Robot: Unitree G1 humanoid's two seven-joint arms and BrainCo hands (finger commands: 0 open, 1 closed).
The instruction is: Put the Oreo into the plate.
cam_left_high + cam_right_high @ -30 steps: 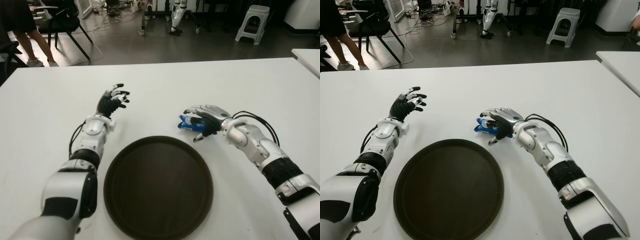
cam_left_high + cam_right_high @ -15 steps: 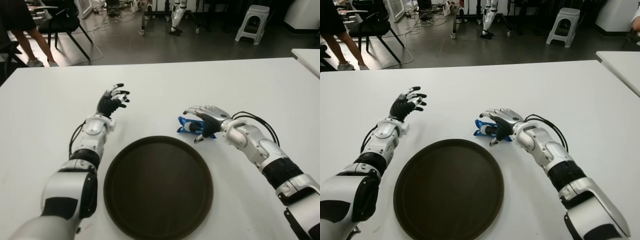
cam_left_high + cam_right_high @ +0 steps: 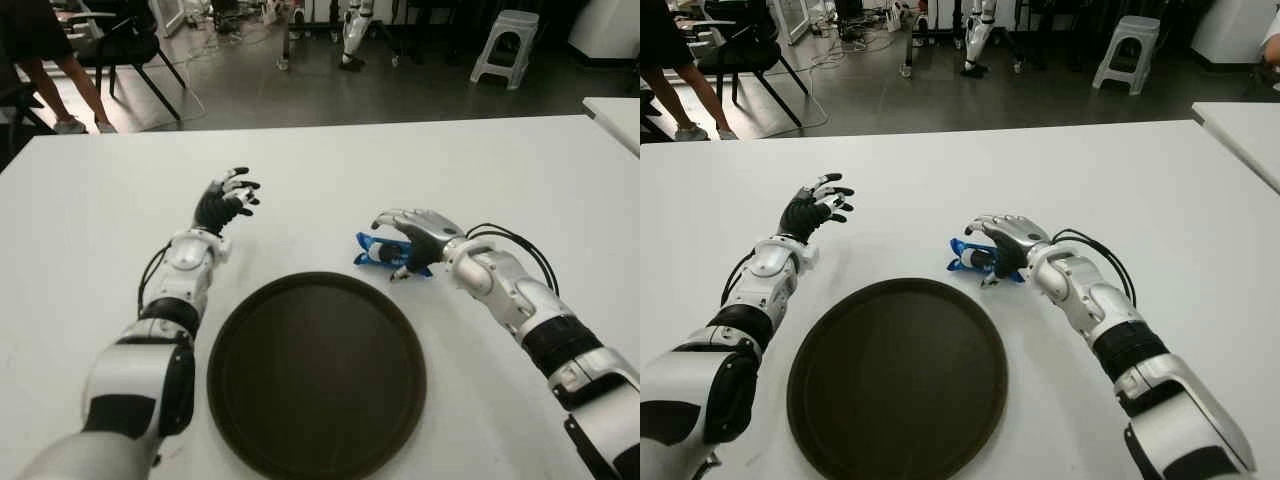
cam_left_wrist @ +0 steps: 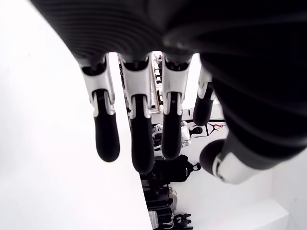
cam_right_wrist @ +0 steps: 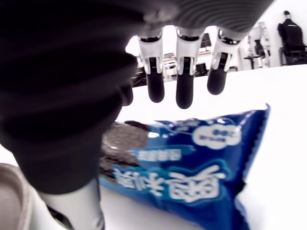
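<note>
One blue Oreo packet [image 3: 383,253] lies on the white table [image 3: 500,170], just past the far rim of the round dark plate [image 3: 316,372] and not in it; the right robot hand [image 3: 412,236] arches over the packet's right end, fingers [image 5: 185,92] hanging above the wrapper, uncurled, not clamped on it; the left robot hand [image 3: 225,202] shows beyond the plate's far-left rim, fingers [image 4: 106,138] loosely spread, holding nothing
</note>
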